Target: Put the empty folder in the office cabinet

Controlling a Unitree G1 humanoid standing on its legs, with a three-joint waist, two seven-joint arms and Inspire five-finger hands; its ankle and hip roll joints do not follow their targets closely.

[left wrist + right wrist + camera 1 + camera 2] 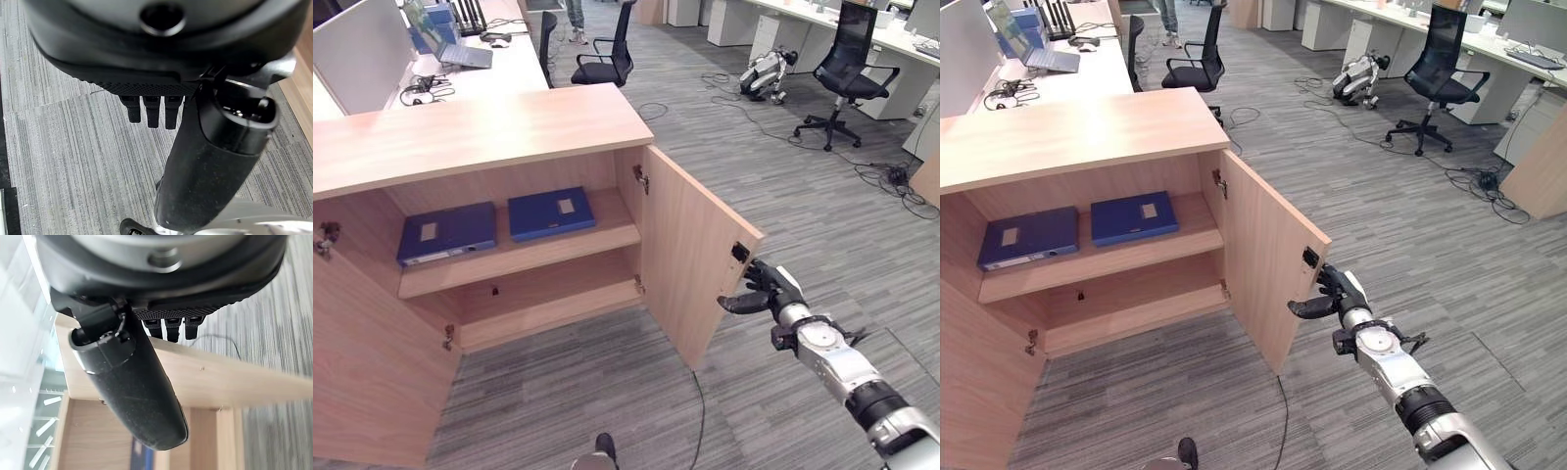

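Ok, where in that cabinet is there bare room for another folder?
The lower shelf is bare from side to side. The upper shelf holds two blue folders lying flat, with only a strip free at its right end by the right door.

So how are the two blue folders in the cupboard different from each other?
The left flat blue folder looks darker and a bit longer than the right flat blue folder, which is a brighter blue. The left one sits nearer the shelf's front edge, showing its pale edge; the right one sits further back, beside the open cabinet door. Both lie flat on the upper wooden shelf, each with a small pale label on top.
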